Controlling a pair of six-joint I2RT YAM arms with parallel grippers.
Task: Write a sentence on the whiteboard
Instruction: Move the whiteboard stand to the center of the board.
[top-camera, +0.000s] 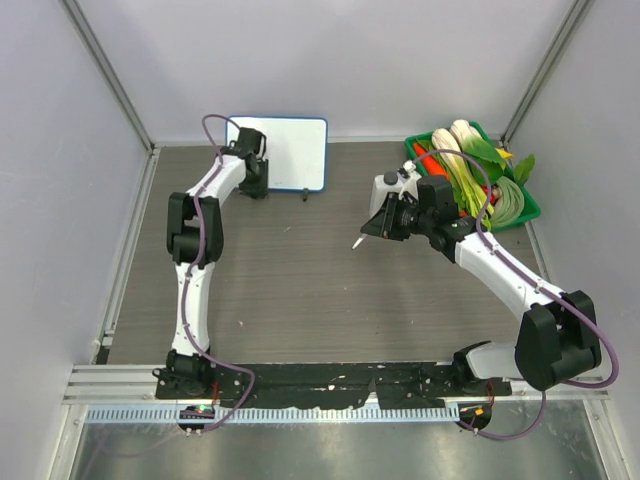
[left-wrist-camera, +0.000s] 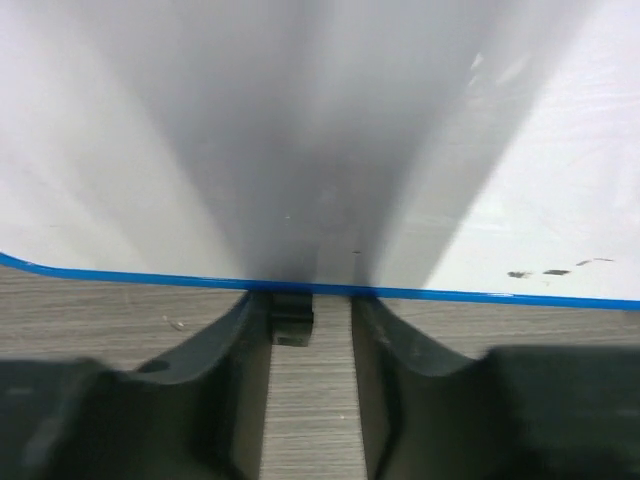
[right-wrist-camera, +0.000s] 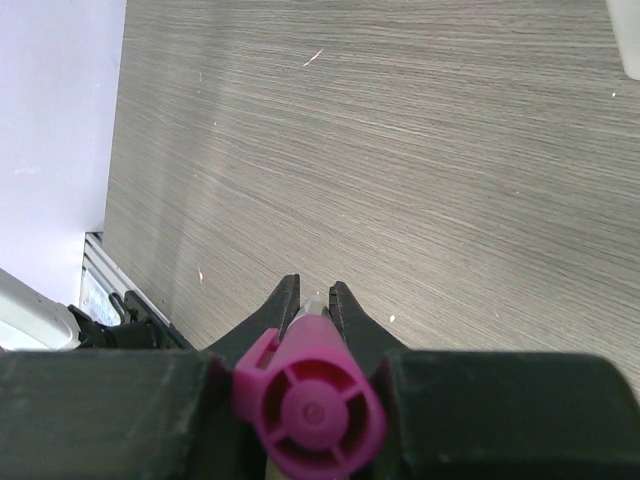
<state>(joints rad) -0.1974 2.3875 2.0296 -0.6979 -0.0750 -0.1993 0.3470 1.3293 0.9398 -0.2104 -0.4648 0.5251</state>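
Note:
The whiteboard (top-camera: 295, 150) stands at the back left, white with a blue rim, and its face looks blank; no sentence shows on it. In the left wrist view the board (left-wrist-camera: 300, 130) fills the top, with a few small dark smudges low on the right. My left gripper (top-camera: 254, 186) is open at the board's bottom edge, its jaws either side of a black foot (left-wrist-camera: 291, 318). My right gripper (top-camera: 385, 225) is shut on a magenta marker (right-wrist-camera: 310, 400), held above the table's middle right, with its tip (top-camera: 356, 243) pointing left and down.
A white bottle (top-camera: 385, 190) stands just behind my right gripper. A green tray (top-camera: 530, 205) of vegetables sits at the back right. Walls close in the back and both sides, and the table's left edge and rail show in the right wrist view (right-wrist-camera: 95, 270).

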